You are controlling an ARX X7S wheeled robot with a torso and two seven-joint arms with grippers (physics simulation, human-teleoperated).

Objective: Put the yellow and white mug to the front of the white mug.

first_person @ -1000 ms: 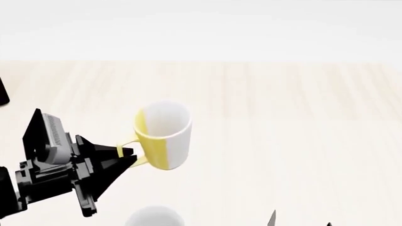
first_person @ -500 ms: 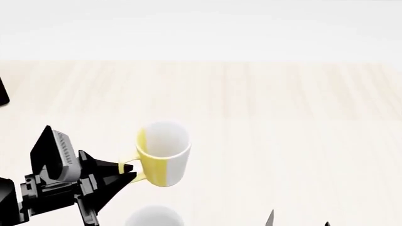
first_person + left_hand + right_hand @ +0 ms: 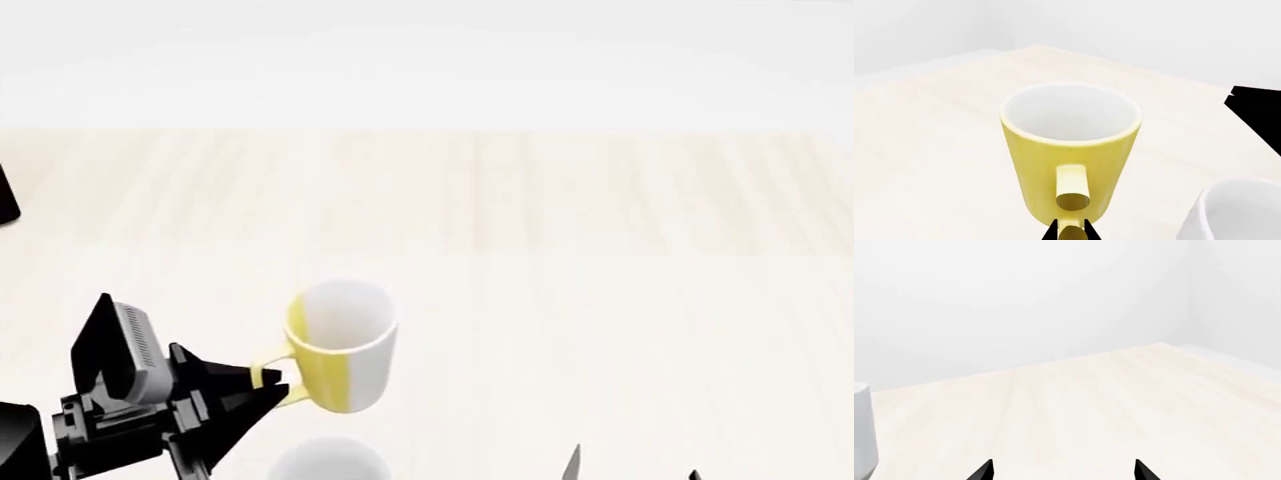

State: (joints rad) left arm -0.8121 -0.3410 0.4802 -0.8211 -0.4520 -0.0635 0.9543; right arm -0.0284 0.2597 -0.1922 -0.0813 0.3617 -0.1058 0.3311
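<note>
The yellow and white mug (image 3: 342,345) stands upright, its yellow loop handle (image 3: 270,368) pointing to my left gripper (image 3: 271,381). That gripper is shut on the handle, as the left wrist view (image 3: 1071,234) shows, with the mug (image 3: 1071,150) just beyond the tips. The white mug (image 3: 330,462) shows only its rim at the head view's bottom edge, nearer me than the yellow mug; it also shows in the left wrist view (image 3: 1234,212) and the right wrist view (image 3: 863,430). My right gripper (image 3: 1063,471) is open and empty; its tips (image 3: 575,464) show low in the head view.
The pale wooden table (image 3: 601,260) stretches away to a white wall. A black object (image 3: 7,195) sits at the far left edge. My right arm shows as a black shape (image 3: 1257,112) in the left wrist view.
My left gripper has drawn the yellow and white mug towards me and lower in the head view, close to the white mug's rim. The right gripper has not moved.
</note>
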